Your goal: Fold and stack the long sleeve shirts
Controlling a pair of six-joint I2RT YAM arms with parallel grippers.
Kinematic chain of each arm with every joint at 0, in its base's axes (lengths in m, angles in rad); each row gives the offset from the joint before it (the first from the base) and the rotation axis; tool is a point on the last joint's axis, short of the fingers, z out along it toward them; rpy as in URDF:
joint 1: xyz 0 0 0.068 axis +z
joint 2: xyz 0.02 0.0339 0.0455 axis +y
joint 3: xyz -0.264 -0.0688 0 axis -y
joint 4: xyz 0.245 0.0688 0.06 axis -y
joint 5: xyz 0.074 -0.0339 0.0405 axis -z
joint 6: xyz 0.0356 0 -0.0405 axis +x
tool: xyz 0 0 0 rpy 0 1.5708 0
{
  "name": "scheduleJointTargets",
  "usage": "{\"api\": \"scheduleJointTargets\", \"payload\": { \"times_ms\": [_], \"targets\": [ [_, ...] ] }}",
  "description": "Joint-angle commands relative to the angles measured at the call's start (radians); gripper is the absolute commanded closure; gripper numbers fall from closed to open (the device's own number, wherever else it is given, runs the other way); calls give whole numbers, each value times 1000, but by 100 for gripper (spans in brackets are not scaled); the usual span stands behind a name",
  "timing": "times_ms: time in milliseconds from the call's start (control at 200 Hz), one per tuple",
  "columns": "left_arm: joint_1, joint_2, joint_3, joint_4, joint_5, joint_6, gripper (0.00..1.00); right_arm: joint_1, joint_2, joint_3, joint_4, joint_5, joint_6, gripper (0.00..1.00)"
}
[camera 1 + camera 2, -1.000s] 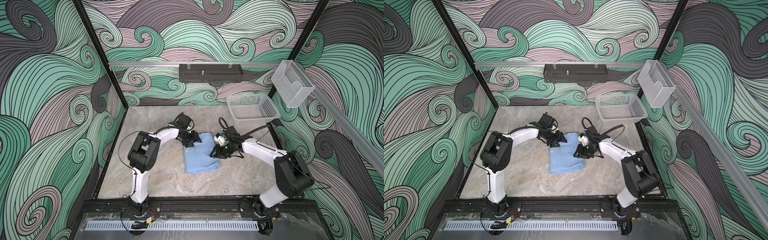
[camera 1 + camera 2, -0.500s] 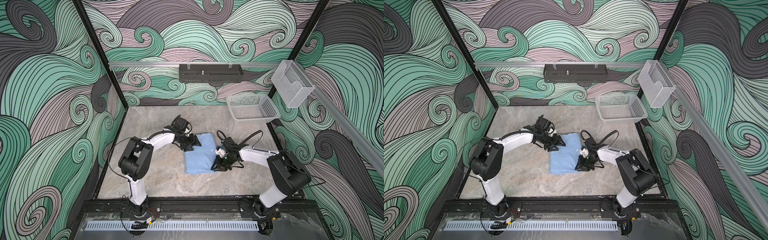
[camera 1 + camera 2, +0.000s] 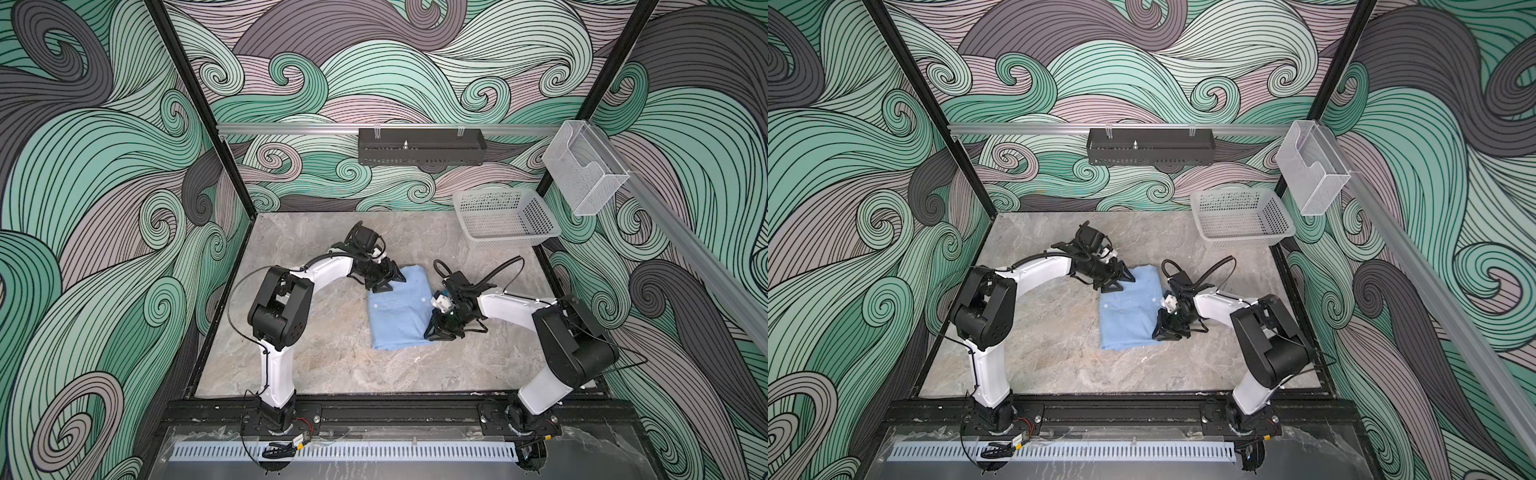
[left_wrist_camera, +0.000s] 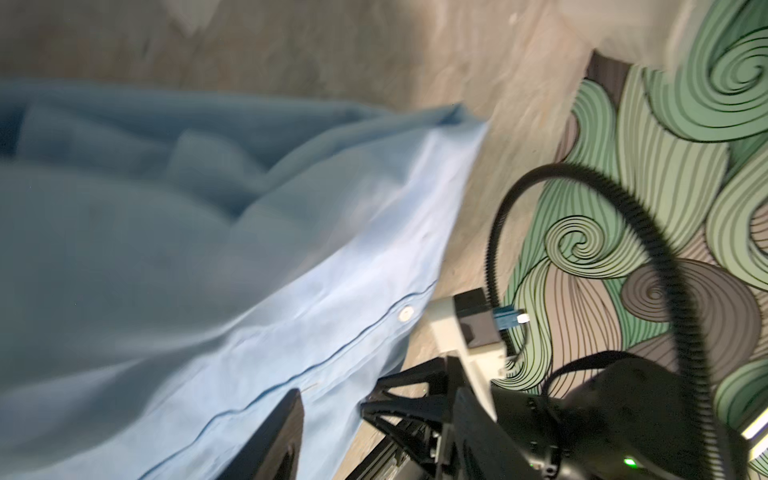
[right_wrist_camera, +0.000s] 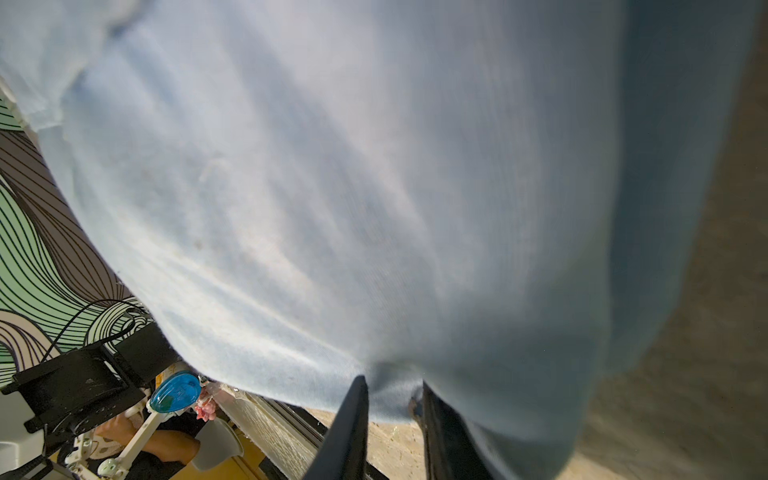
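The long sleeve shirt (image 3: pixel 397 316) (image 3: pixel 1127 316), light blue with small white buttons, lies folded into a rectangle mid-table. My left gripper (image 3: pixel 392 284) (image 3: pixel 1121 282) is raised above the shirt's far left corner. In the left wrist view its jaws (image 4: pixel 332 401) stand open, and the buttoned edge of the shirt (image 4: pixel 291 316) shows between them. My right gripper (image 3: pixel 434 334) (image 3: pixel 1163 332) is at the shirt's near right edge. In the right wrist view it (image 5: pixel 392 386) is shut on a puckered bit of the shirt (image 5: pixel 374 208), which fills most of that view.
A pale perforated basket (image 3: pixel 511 241) (image 3: pixel 1246 239) stands at the table's far right corner. A clear holder (image 3: pixel 582 174) hangs on the right rail and a black rack (image 3: pixel 419 145) on the back rail. Patterned walls close in three sides.
My right gripper slid along the shirt's right edge toward the table's front and its jaws narrowed onto the cloth. My left gripper rose a little over the far left corner and narrowed slightly.
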State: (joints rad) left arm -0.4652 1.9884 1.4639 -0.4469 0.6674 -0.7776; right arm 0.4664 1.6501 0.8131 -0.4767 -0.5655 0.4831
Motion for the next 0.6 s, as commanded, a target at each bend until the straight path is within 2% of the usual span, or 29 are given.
{"api": "scheduleJointTargets", "payload": {
  "times_ms": [0, 120, 240, 365, 595],
  "targets": [
    [27, 124, 34, -25, 6, 13, 44, -7, 20, 11, -45, 48, -21, 75],
    [51, 202, 19, -8, 10, -2, 51, -12, 29, 29, -61, 59, -36, 76],
    [106, 209, -38, -24, -36, -6, 55, -12, 65, 85, -93, 73, -67, 76],
    [190, 163, -82, -62, -116, 23, 55, 2, 150, 184, -121, 78, -96, 77],
    [319, 135, -73, -116, -165, 60, 53, 75, 379, 461, -122, 46, -83, 77]
  ]
}}
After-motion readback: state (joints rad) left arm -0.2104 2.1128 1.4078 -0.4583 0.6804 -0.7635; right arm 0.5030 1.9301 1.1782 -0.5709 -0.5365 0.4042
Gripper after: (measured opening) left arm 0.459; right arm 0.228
